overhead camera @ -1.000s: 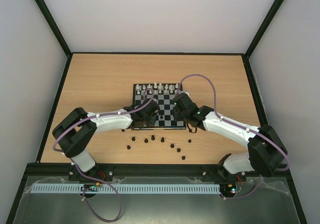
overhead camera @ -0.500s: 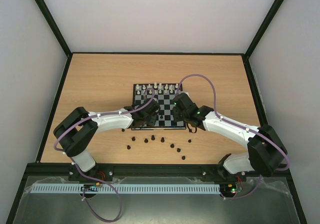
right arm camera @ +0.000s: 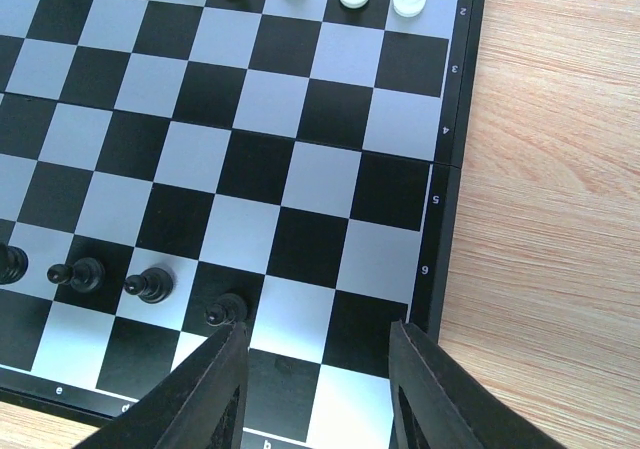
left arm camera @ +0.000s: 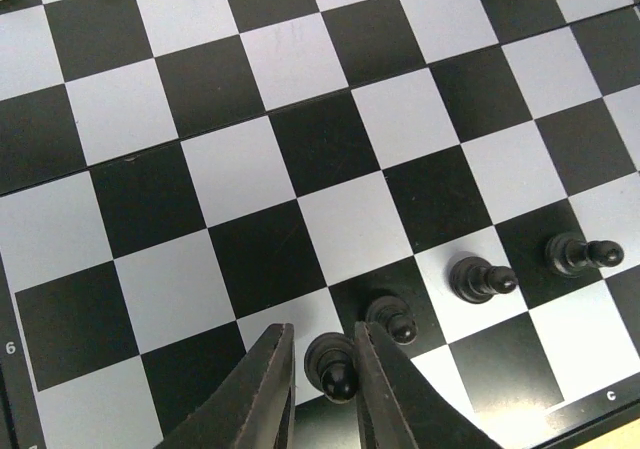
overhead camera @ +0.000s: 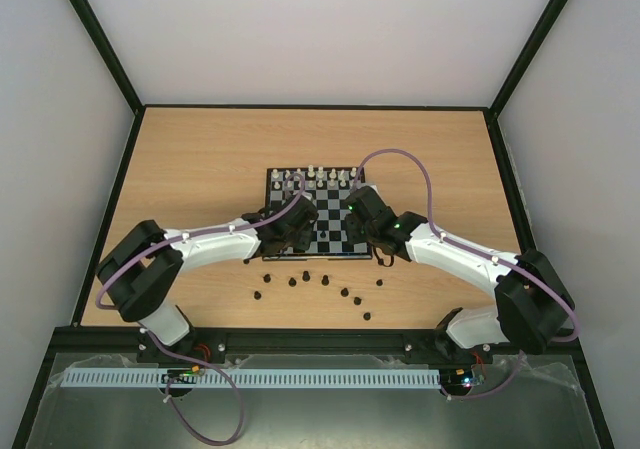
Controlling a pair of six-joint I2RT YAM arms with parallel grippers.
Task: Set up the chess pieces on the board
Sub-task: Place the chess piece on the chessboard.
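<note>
Bracketing black pawn (left arm camera: pixel 331 365) on board (left arm camera: pixel 300 149), left gripper (left arm camera: pixel 323 333) jaws barely parted, right gripper (right arm camera: pixel 315 327) hovering — jaws spread, empty.

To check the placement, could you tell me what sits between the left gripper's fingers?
A black pawn stands there on the board, between the fingers of the left gripper; the left wrist view shows it.
</note>
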